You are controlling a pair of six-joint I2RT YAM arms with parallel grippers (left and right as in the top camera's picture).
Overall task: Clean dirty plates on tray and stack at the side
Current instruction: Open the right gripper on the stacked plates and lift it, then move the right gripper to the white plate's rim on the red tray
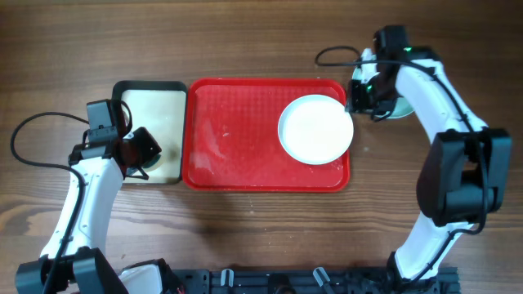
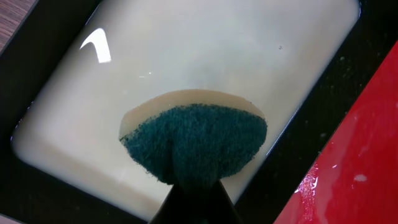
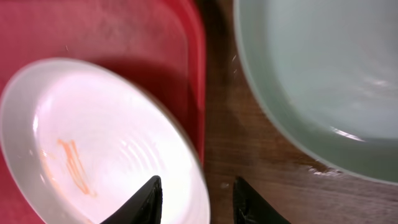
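Observation:
The white plate (image 1: 315,129) lies at the right end of the red tray (image 1: 237,131). In the right wrist view the plate (image 3: 106,137) has orange streaks on it. My right gripper (image 1: 364,94) is open, and in its own view (image 3: 198,180) one finger is over the plate's rim and the other over the wood. A light-blue plate (image 3: 323,68) sits on the table right of the tray, mostly hidden under my arm in the overhead view (image 1: 400,111). My left gripper (image 1: 139,151) is shut on a green-faced sponge (image 2: 196,140).
The sponge hangs over the small black-rimmed tray (image 1: 151,84) with cream inside, left of the red tray. Its black rim (image 2: 308,143) and the red tray's edge (image 2: 354,162) show in the left wrist view. Cables trail behind both arms.

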